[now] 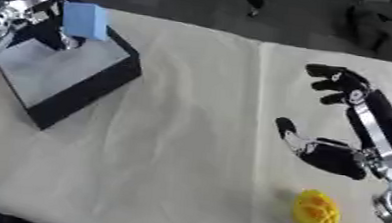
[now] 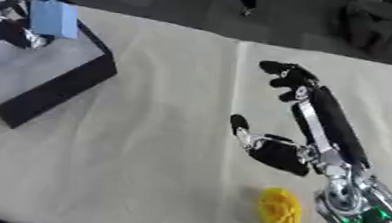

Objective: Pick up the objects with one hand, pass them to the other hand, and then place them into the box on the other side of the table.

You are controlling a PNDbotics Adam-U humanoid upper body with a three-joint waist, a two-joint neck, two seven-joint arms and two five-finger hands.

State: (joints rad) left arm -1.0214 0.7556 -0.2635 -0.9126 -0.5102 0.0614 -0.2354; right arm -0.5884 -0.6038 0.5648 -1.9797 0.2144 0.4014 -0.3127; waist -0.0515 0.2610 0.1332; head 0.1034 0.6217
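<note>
A blue block (image 1: 86, 20) hangs over the far edge of the box (image 1: 54, 69), a black-walled tray with a grey floor. My left hand (image 1: 14, 16) is shut on that block from its left side. Out over the cloth on the right, my right hand (image 1: 343, 125) is open, fingers stretched toward the far side and thumb pointing left, holding nothing. A yellow ridged ball-like object (image 1: 316, 212) lies on the table just in front of the right hand, apart from it.
A beige cloth (image 1: 179, 147) with a lengthwise fold covers the table. Dark floor and dark shapes lie past the far edge. The box takes up the far left corner.
</note>
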